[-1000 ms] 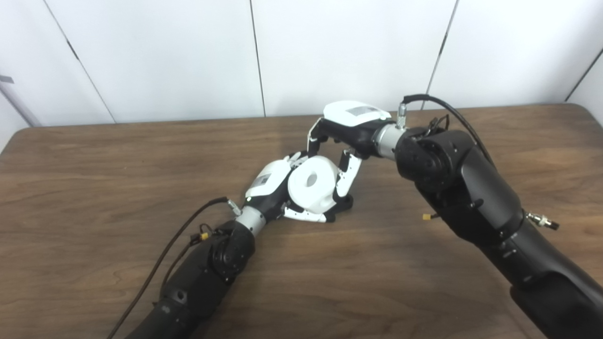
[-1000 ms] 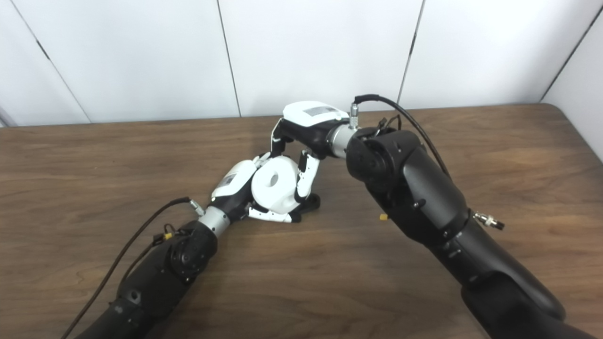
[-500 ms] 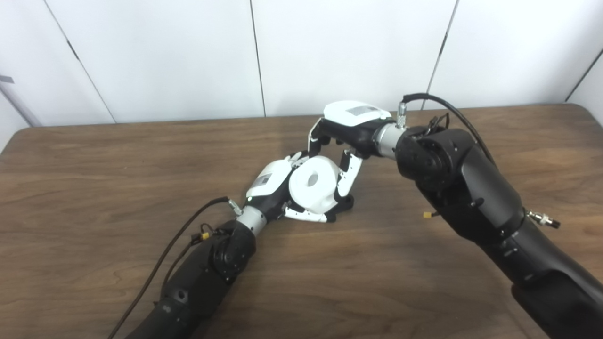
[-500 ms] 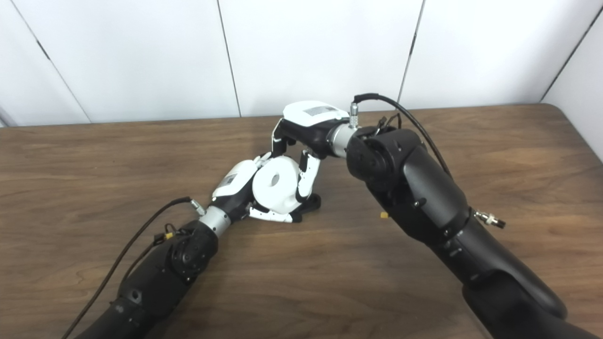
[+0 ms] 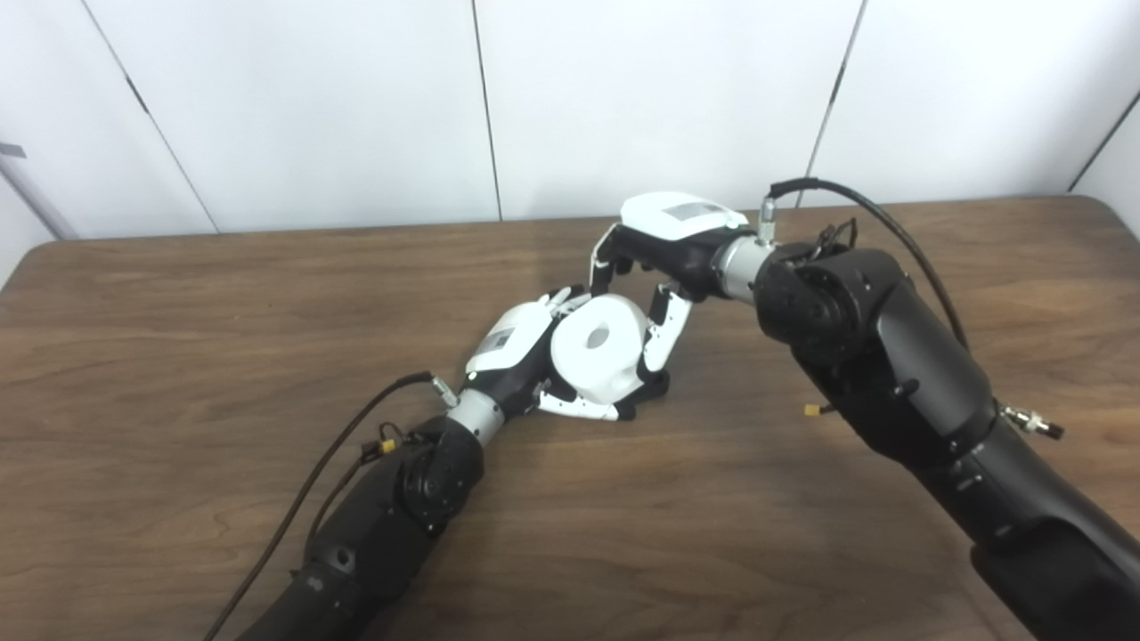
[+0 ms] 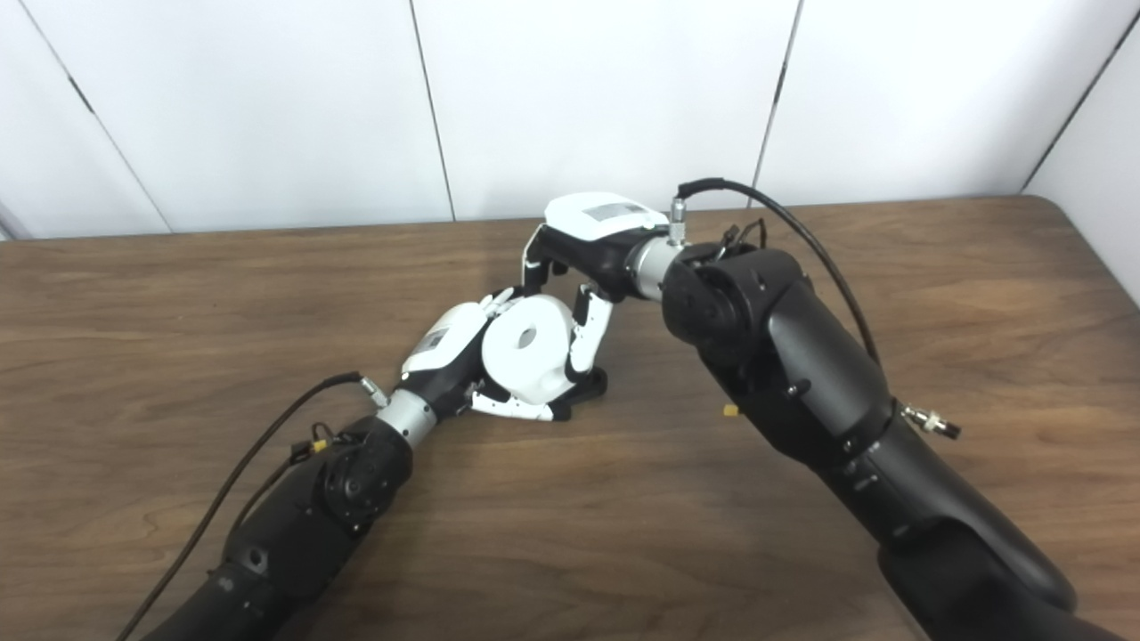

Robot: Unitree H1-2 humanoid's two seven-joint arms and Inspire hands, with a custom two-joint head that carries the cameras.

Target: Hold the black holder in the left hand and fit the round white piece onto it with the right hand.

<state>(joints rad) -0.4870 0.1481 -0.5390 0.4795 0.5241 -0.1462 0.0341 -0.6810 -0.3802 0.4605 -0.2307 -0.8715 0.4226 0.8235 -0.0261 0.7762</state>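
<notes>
The round white piece, a thick ring with a small centre hole, sits tilted at the table's middle. My right hand reaches down from the right and is shut on it, with fingers on its right flank and others at its top edge. My left hand comes up from the lower left and curls around behind and under the piece. It grips the black holder, of which only a dark end shows by the table below the ring. The rest of the holder is hidden by the ring and the fingers.
The brown wooden table runs across the whole view, with white wall panels behind its far edge. Black cables trail from both forearms. My right forearm crosses the right half of the table.
My right hand and the white piece have shifted slightly to the right, and the ring has turned a little so its hole looks smaller. The left hand has stayed put.
</notes>
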